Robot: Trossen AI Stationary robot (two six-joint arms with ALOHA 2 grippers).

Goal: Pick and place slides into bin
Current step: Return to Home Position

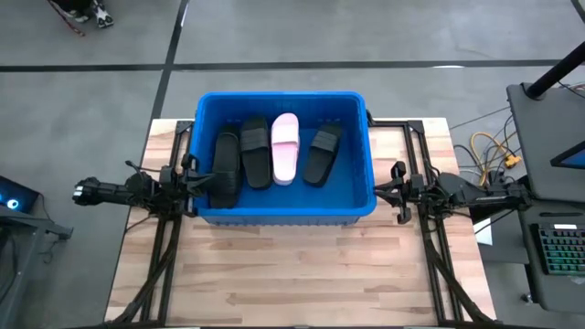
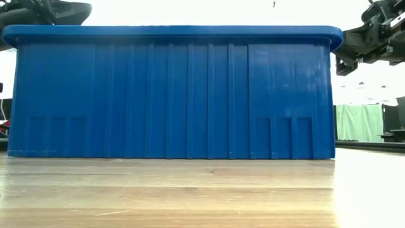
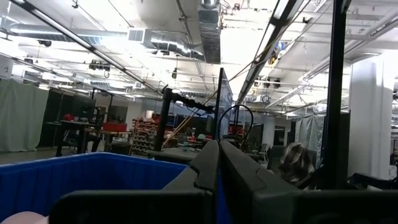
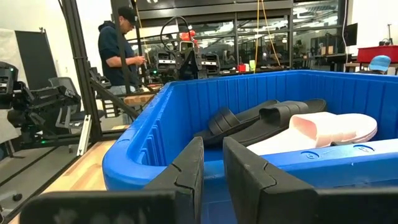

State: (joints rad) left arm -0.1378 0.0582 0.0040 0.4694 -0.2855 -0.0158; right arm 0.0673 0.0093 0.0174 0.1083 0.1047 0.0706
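High view shows four slides (image 1: 256, 151), three black, one pale pink, lying in the bin (image 1: 274, 99). Left hand (image 1: 187, 178), closed and empty, waits beside its left wall; right hand (image 1: 395, 189), barely parted and empty, beside its right. Light, flexible foam, I judge; grip the strap (image 4: 320, 129).

Left gripper (image 3: 219, 144) centre frame, fingers pressed together, tips meeting. Blue bin (image 3: 93, 177) wall just beyond them. Sliver of pale pink slide (image 3: 22, 218) at the frame's lower left corner. Ceiling ducts (image 3: 210, 25) overhead; black post (image 3: 337, 93) alongside.
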